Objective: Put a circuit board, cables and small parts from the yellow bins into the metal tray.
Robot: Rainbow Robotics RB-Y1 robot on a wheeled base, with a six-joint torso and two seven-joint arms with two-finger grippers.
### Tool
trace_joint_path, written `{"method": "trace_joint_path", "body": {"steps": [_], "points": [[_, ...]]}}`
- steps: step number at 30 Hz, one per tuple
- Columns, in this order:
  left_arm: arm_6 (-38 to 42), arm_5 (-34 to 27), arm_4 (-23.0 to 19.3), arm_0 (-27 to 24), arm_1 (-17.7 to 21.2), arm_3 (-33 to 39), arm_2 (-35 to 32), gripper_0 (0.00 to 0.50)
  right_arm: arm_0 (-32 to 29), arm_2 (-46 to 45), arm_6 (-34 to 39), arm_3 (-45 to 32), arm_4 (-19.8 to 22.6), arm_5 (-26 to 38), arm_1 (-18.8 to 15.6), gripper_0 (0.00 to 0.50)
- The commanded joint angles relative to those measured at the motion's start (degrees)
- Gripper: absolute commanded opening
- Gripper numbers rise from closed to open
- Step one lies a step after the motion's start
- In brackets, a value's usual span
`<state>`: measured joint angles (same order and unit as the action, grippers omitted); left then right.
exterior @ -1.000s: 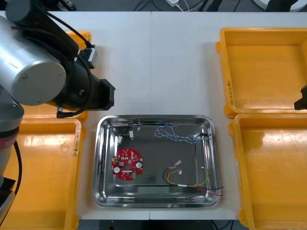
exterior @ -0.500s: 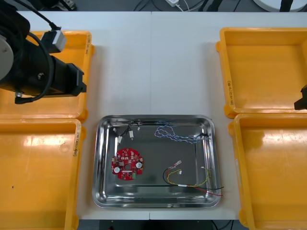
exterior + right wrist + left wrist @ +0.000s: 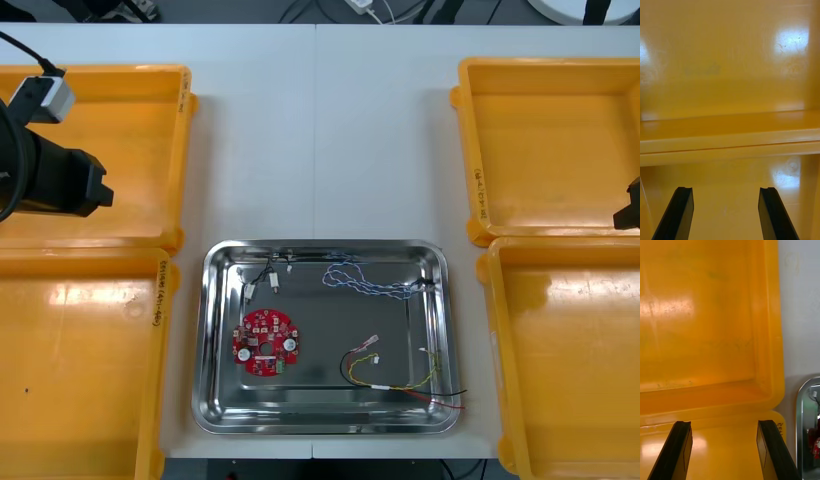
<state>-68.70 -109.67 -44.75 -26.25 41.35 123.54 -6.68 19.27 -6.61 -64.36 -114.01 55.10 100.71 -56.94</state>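
The metal tray (image 3: 212, 340) lies at the table's middle. Inside it are a round red circuit board (image 3: 265, 342), a twisted blue and white cable (image 3: 365, 281), a black cable (image 3: 262, 275) and a red and yellow cable (image 3: 405, 380). My left arm (image 3: 48, 182) hangs over the far left yellow bin (image 3: 130, 140). In its wrist view the left gripper (image 3: 724, 452) is open and empty above the ridge between the two left bins, with the tray's corner (image 3: 805, 420) beside one finger. My right gripper (image 3: 725, 215) is open and empty over the rims of the right bins.
The near left bin (image 3: 80, 370), far right bin (image 3: 550, 150) and near right bin (image 3: 570, 370) look bare inside. The right arm (image 3: 630, 205) shows at the right edge of the front view. Bare white table (image 3: 320, 130) stretches beyond the tray.
My left arm has pulled back to the left, from beside the tray's far left corner to the table's left edge. The right arm has not moved.
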Motion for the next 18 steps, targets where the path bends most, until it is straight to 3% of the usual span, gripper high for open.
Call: {"method": "trace_joint_path", "body": {"steps": [1,13,18], "points": [[-4.60,-0.33,-0.95,2.44,4.01,-0.75,-3.43,0.500,-0.37,-2.00,0.11,-0.51,-0.17,-0.43,-2.82,0.500],[-9.17,-0.33,-1.31,4.46,6.73,-6.82,-6.33,0.500,-0.37,-2.00,0.11,-0.51,-0.17,-0.43,-2.82,0.500],[-10.14,-0.33,-2.54,7.45,8.58,-6.90,-7.12,0.500,-0.37,-2.00,0.11,-0.51,-0.17,-0.43,-2.82,0.500]]}}
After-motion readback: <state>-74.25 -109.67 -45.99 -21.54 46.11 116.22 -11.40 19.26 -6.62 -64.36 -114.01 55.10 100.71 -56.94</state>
